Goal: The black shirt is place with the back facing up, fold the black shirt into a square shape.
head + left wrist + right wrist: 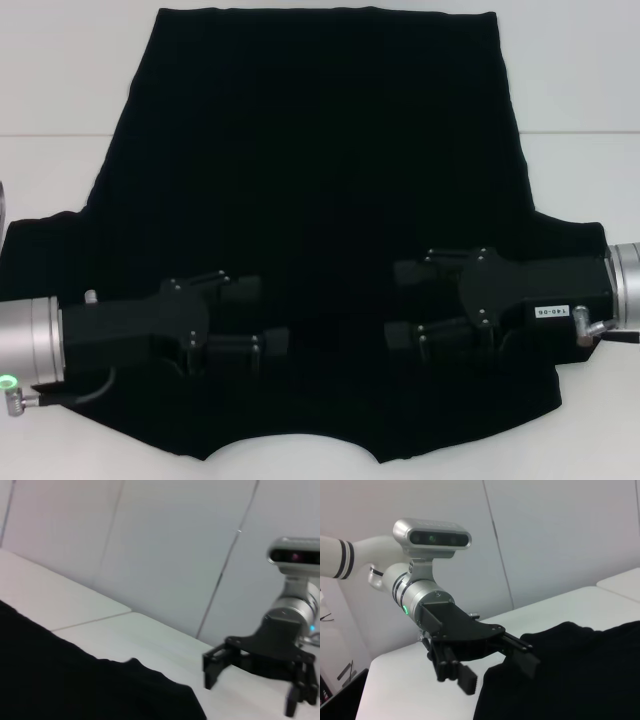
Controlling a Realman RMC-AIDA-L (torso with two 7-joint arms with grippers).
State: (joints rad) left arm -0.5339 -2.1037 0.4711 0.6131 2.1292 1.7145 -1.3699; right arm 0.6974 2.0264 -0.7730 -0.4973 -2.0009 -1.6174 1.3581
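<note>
The black shirt (320, 150) lies spread flat on the white table (60, 80), plain side up, with the neckline at the near edge and the hem at the far side. My left gripper (262, 318) hovers open over the shirt's near left part and points to the right. My right gripper (403, 303) hovers open over the near right part and points to the left. The two face each other with a gap between them. The left wrist view shows the shirt (75, 680) and the right gripper (250, 690). The right wrist view shows the shirt (580, 670) and the left gripper (497, 672).
A seam (50, 136) crosses the white table on both sides of the shirt. A pale wall (165, 540) stands behind the table. Both short sleeves reach out toward the table's left and right sides under the arms.
</note>
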